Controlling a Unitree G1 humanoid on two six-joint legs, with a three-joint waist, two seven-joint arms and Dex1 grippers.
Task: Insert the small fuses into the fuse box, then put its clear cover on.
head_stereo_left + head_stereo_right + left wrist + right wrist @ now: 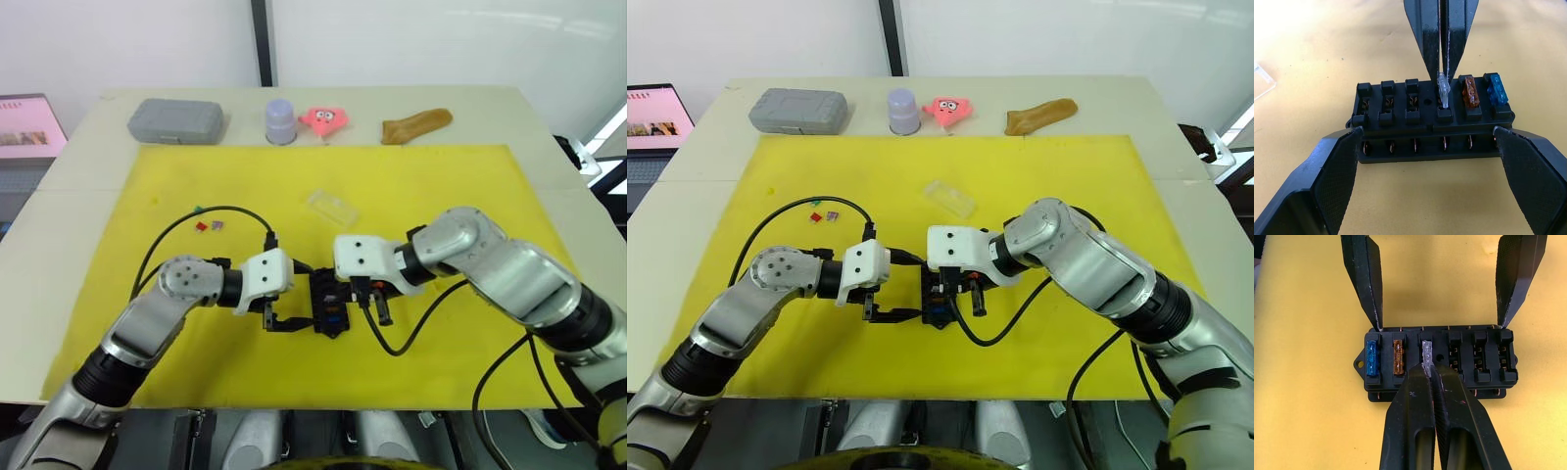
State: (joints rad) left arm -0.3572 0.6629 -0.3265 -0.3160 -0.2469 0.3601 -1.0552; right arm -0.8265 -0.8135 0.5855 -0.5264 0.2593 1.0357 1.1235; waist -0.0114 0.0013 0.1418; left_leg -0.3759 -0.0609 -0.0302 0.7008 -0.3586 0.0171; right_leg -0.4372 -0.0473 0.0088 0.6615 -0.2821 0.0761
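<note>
The black fuse box (1400, 125) lies on the yellow mat near its front middle. A blue fuse (1496, 89) and an amber fuse (1469, 92) sit in the two slots at one end. My right gripper (1429, 372) is shut on a grey fuse (1426, 352) that stands in the third slot. My left gripper (1427, 134) is open, its fingertips (1354, 134) resting against the box's long side. Green (197, 208), red (202, 226) and purple (217, 226) fuses lie loose at the mat's left. The clear cover (332, 207) lies behind the box.
Along the table's far edge stand a grey case (175, 119), a lilac cup (280, 120), a pink toy (326, 118) and a brown object (416, 124). A laptop (29, 132) sits off the table's left. The yellow mat (460, 196) is bare on the right.
</note>
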